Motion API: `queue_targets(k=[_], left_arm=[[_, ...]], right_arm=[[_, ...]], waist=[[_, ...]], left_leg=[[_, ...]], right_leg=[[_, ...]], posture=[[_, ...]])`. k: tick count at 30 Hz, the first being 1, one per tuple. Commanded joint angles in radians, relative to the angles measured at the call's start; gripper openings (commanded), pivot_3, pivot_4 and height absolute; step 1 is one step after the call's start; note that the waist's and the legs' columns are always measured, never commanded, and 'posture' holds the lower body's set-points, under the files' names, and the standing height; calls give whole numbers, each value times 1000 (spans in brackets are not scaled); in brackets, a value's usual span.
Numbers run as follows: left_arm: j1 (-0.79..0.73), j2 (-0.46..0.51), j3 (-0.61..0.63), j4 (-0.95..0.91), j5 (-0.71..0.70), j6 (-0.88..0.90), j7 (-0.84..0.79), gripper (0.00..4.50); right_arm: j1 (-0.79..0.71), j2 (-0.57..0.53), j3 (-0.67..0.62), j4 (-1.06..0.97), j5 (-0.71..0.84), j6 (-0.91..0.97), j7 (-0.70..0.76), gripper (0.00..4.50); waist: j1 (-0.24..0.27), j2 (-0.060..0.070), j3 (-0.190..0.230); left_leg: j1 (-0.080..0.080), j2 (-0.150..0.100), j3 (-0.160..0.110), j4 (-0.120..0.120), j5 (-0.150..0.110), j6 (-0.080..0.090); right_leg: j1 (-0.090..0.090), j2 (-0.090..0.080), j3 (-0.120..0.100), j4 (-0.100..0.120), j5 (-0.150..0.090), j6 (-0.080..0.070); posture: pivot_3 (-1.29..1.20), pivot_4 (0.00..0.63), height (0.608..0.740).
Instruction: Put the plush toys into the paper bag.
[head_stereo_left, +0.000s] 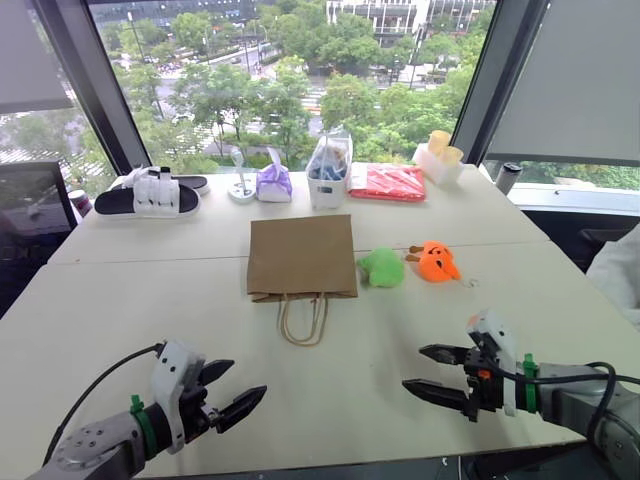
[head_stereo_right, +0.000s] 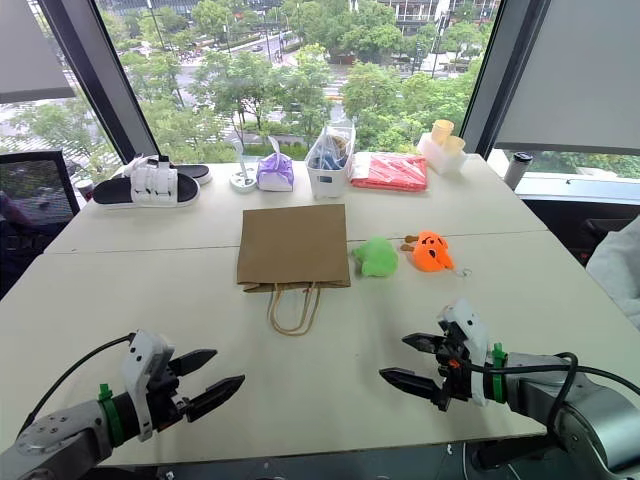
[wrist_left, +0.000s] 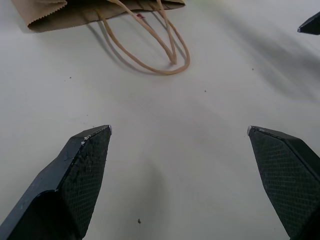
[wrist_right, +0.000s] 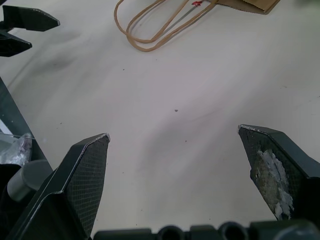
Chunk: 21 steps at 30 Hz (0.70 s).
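Your paper bag (head_stereo_left: 302, 256) lies flat at centre frame in the head views, mouth toward the bottom edge, its twisted loop handles (head_stereo_left: 304, 319) spilling onto the bare table (head_stereo_left: 120, 300). Just right of it sits the green plush toy (head_stereo_left: 382, 267), close to the bag's right edge; whether they touch you can't tell. The orange plush toy (head_stereo_left: 434, 261) is just right of the green one, a small gap between them, dark face marks up.

Left gripper (head_stereo_left: 232, 393) is at lower left, fingers spread wide, nothing between them, hovering over bare table. Right gripper (head_stereo_left: 432, 371) is at lower right, fingers also wide apart and empty. Both are well apart from the bag and toys.

In the left wrist view you get the handle loops and just a cut-off strip of the bag's mouth edge; a black tip at the frame's right edge looks like the other gripper. In the right wrist view the bag is cropped to one corner.

Along the top of the table: a black-and-white sandal (head_stereo_left: 150, 196), a purple bundle (head_stereo_left: 273, 183), a clear plastic bag of blue items (head_stereo_left: 328, 170), a red packet (head_stereo_left: 387, 182), contents hard to make out.
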Motion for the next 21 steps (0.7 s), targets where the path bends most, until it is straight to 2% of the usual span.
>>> queue_targets(k=[1, 12, 15, 18, 21], left_arm=[[-1, 1, 15, -24, -6, -16, 0, 4500], [-26, 3, 45, -6, -28, -18, 6, 4500], [-76, 77, 60, 51, 33, -65, -53, 4500], [-195, 183, 52, 158, 95, -145, -162, 4500], [-284, 282, -24, 280, 236, -334, -304, 4500]], right_arm=[[-15, -2, -9, -11, -1, -12, 7, 4430], [-34, 6, -6, -10, 2, -1, -5, 4430], [-59, 17, -1, 3, 6, -1, -11, 4430], [-115, 32, 36, 23, -5, -6, -6, 4430], [-164, 45, 55, 24, 2, 5, -11, 4430]], waist=[[0, 0, 0], [0, 0, 0], [0, 0, 0], [0, 0, 0], [-1, 1, 1]], left_leg=[[0, 0, 0, 0, 0, 0], [0, 0, 0, 0, 0, 0], [0, 0, 0, 0, 0, 0], [0, 0, 0, 0, 0, 0], [0, 0, 0, 0, 0, 0]], right_leg=[[0, 0, 0, 0, 0, 0], [0, 0, 0, 0, 0, 0], [0, 0, 0, 0, 0, 0], [0, 1, -1, 0, 0, 0], [-1, 1, -1, 0, 0, -1]], posture=[[0, 150, 740], [0, 150, 740], [0, 150, 740], [0, 150, 740], [0, 150, 740]])
